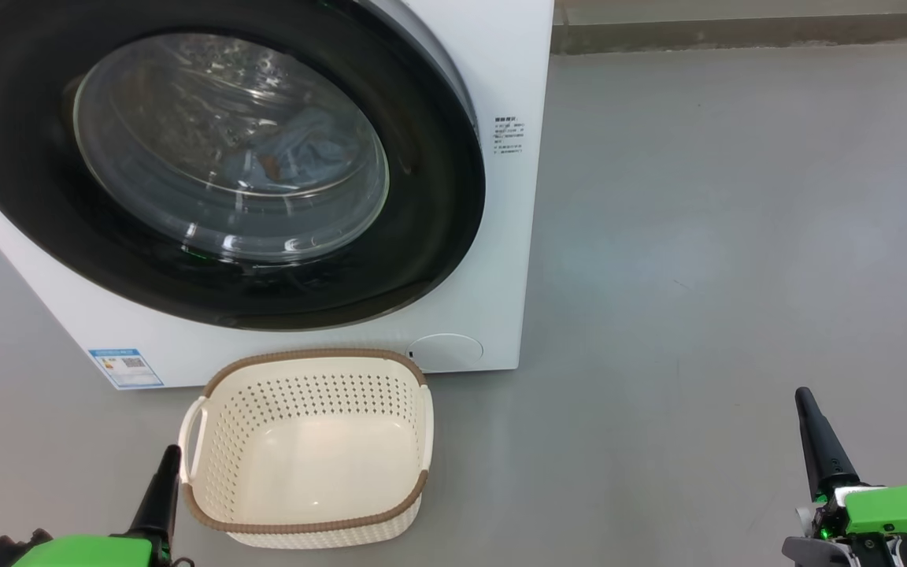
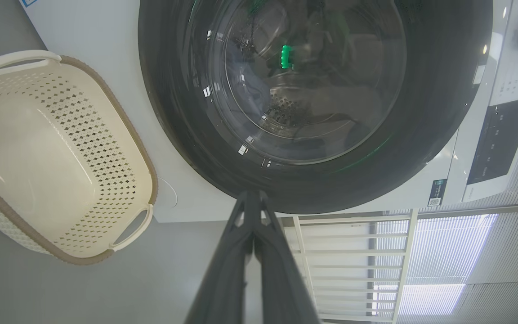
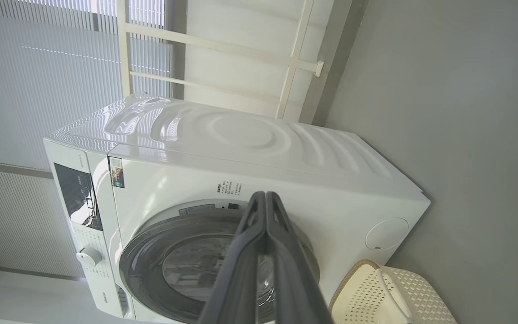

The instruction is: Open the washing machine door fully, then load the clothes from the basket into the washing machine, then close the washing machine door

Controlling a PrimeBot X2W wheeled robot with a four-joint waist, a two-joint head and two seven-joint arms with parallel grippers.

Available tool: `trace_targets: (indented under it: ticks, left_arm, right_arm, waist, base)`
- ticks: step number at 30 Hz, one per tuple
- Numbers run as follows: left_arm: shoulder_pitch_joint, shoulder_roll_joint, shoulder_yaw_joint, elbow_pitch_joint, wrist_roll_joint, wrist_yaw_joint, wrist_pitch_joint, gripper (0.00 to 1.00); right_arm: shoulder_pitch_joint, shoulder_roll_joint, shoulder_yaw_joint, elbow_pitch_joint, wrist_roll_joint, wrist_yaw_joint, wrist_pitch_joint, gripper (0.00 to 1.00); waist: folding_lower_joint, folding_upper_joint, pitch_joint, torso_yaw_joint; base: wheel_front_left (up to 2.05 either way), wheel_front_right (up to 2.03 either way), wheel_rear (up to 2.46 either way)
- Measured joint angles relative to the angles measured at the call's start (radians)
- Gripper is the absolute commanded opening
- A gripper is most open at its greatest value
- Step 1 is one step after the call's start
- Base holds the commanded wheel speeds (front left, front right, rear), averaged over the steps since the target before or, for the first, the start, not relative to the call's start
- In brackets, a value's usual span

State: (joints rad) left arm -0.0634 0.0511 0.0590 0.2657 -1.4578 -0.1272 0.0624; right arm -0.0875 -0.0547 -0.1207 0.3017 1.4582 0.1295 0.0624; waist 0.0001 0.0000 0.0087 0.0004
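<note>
Door [image 1: 186,134] shut, clothes [image 1: 296,153] behind its glass | empty basket [image 1: 308,354] just right of left gripper [image 1: 172,451], the nearer arm | right gripper [image 1: 802,394] well apart | both pinched closed, empty.

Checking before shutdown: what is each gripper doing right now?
Left gripper: shut, holding nothing.
Right gripper: shut, holding nothing.

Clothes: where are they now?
Head view, upper left: the clothes lie inside the washing machine, behind the glass of its closed door; the empty basket stands before it.
</note>
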Motion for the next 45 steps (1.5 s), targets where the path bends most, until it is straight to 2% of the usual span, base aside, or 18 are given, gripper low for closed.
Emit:
trace_targets:
  ticks: [15,45]
  left_arm:
    - [-0.003,-0.008,0.016,0.000,-0.144,0.000,0.044,0.00]
    - [-0.004,-0.010,0.018,0.000,-0.144,0.000,0.044,0.00]
  right_arm:
    - [0.000,0.009,-0.010,-0.017,0.138,0.000,0.043,0.00]
    - [-0.001,0.010,-0.012,-0.018,0.138,0.000,0.043,0.00]
  waist:
    - [0.0000,0.0000,-0.009,0.000]
    - [0.0000,0.0000,-0.009,0.000]
  base:
    - [0.00,0.00,0.00]
    - [0.00,0.00,0.00]
